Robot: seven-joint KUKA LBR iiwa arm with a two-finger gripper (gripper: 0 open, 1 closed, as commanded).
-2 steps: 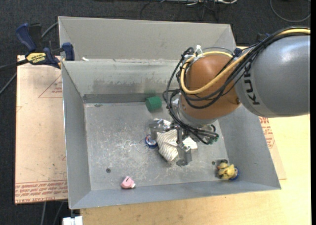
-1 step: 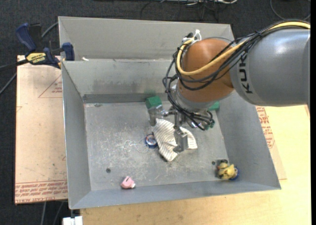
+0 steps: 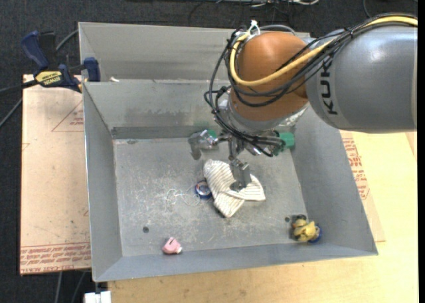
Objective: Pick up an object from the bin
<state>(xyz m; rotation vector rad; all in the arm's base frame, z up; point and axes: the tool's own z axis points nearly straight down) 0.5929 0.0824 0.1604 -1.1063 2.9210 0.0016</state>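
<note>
Bin (image 3: 99,162): a grey metal bin with sloping walls; its floor was scuffed and mostly bare, with only a few loose things spread over it.

Pink piece (image 3: 171,246): a small pink lump at 7 o'clock on the floor, close to the near wall and well apart from everything else.

Blue-rimmed round thing (image 3: 202,191): a small dark disc-like item near the floor's centre, touching the cloth's edge at the cloth's 9 o'clock; its kind could not be told.

White cloth (image 3: 224,201): a crumpled white rag lying flat on the floor near its centre, slightly toward 3 o'clock.

Gripper (image 3: 240,177): it hung under the orange wrist cover (image 3: 269,69) and was lowered onto the cloth's upper part. Whether it was spread or pinched on the fabric could not be told.

Yellow toy (image 3: 304,230): a small yellow figure with a blue patch, at 4 o'clock, by the near-right corner and well apart from the gripper.

Progress: the reach down looked done, with the cloth as the likely target. The cloth rested on the floor and nothing was raised. A firm grip and the lift out of the bin were judged to remain.
</note>
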